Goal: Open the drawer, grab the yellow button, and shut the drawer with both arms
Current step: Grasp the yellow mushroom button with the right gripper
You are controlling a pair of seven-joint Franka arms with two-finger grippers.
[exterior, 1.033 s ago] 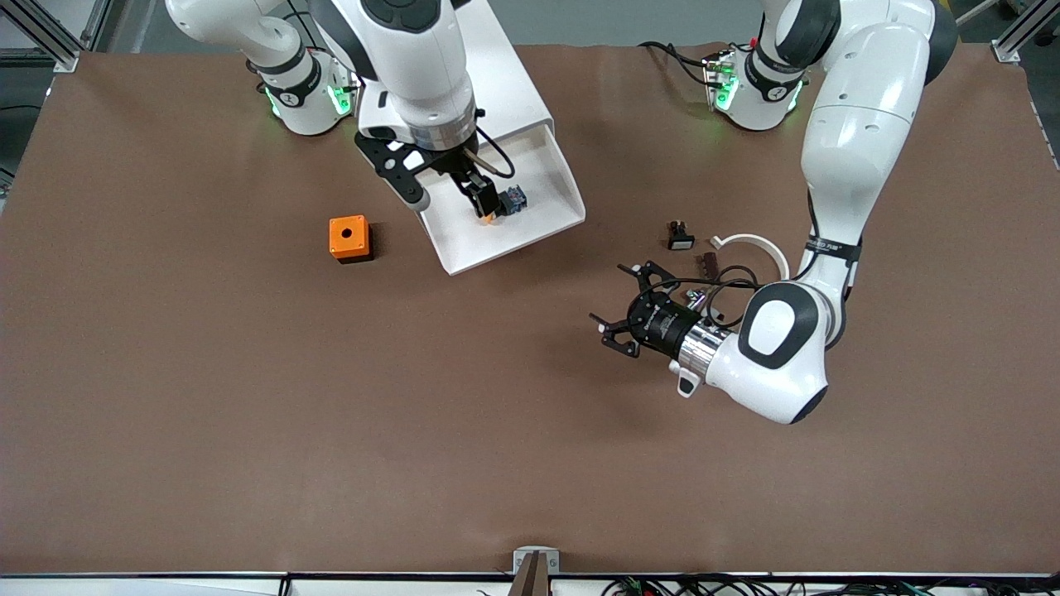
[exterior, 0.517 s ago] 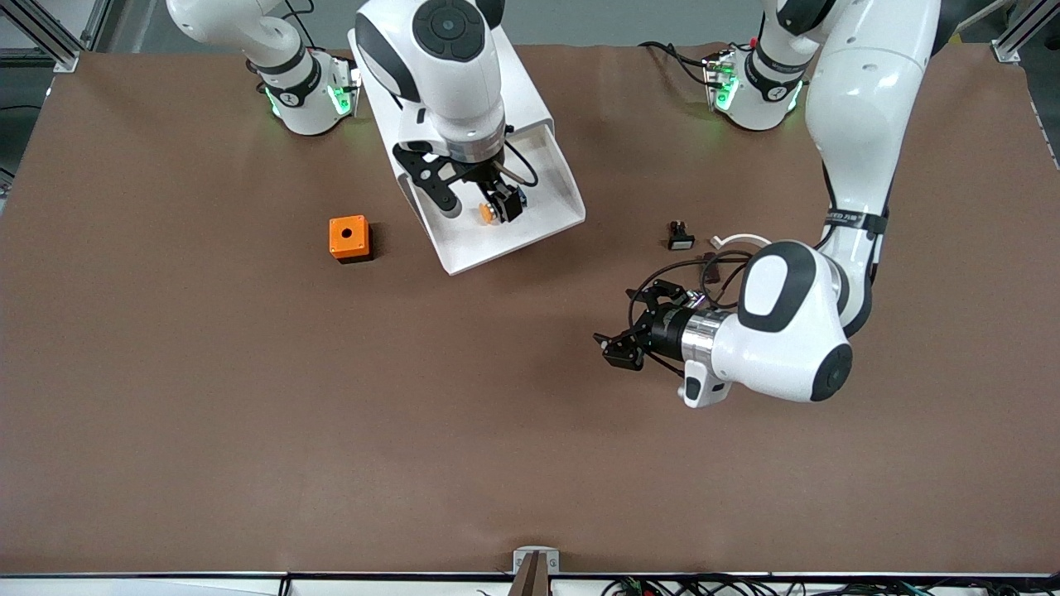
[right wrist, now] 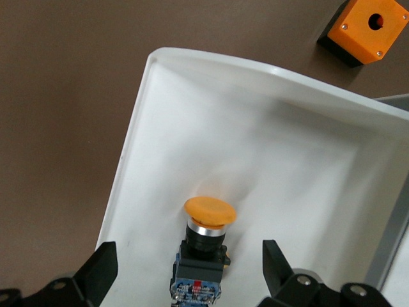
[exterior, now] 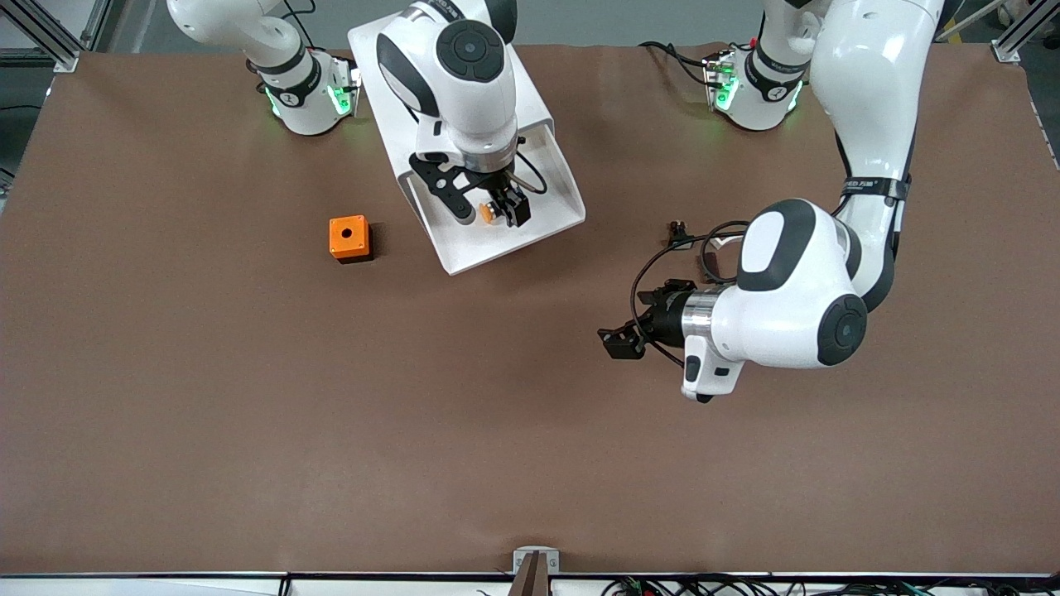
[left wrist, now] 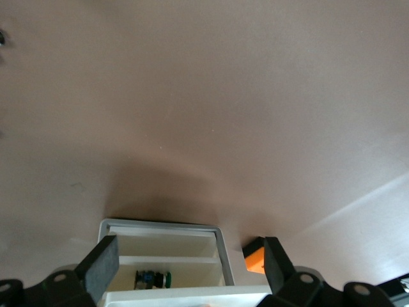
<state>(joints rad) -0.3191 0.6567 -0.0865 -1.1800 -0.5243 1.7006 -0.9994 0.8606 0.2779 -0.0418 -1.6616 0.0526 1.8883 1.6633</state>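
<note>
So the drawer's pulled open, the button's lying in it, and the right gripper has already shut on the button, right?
Not quite. The right gripper is open over the drawer; its fingers stand apart on either side of the button without touching it, as the right wrist view shows. The rest is right.

Button point(right wrist: 208, 225) in drawer point(right wrist: 300, 147)

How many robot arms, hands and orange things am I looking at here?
Robot arms: 2, the right arm and the left arm
Hands: 2, the right hand over the drawer, the left hand over the table
Orange things: 2, the orange box and the button in the drawer
Total: 6
</note>
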